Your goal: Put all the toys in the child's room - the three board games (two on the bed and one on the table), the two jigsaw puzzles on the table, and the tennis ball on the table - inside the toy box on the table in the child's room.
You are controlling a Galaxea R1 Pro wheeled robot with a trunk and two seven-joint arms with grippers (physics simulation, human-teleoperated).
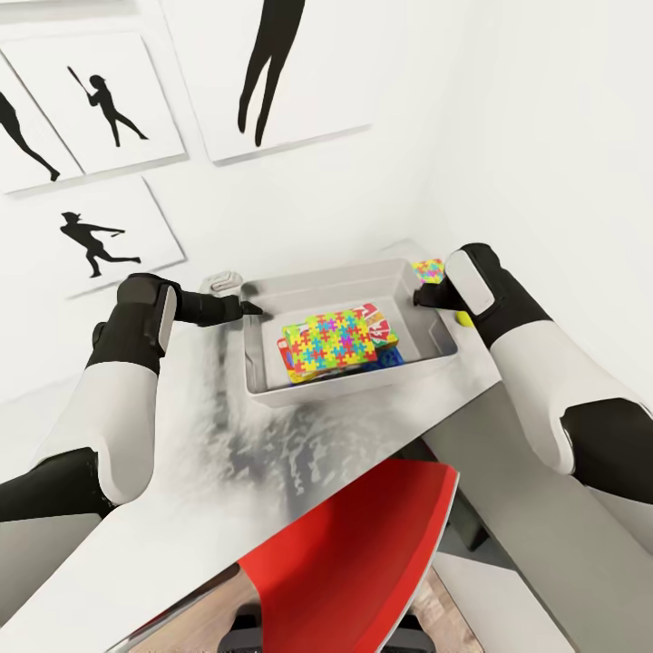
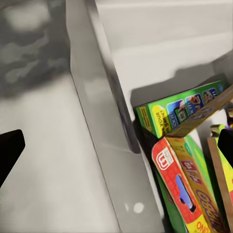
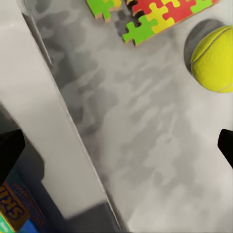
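On the table (image 1: 209, 472), left to right: left claw (image 1: 247, 308) spread wide, straddling the toy box (image 1: 349, 388) wall; one jigsaw puzzle (image 1: 328, 345) atop board games (image 2: 180, 110) inside; right claw (image 1: 423, 296) released at opposite rim, second puzzle (image 3: 145, 17) and tennis ball (image 3: 215, 59) outside.

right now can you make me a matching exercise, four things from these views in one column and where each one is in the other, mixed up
Things:
1. tennis ball
2. jigsaw puzzle with the yellow border
3. red chair
4. second jigsaw puzzle

Places:
A. on top of the games inside the toy box
B. on the table outside the box, a bare gap from the ball
C. at the table's near edge
D. on the table outside the box, behind the right arm

Pairs: 1-D, 2-A, 3-C, 4-B
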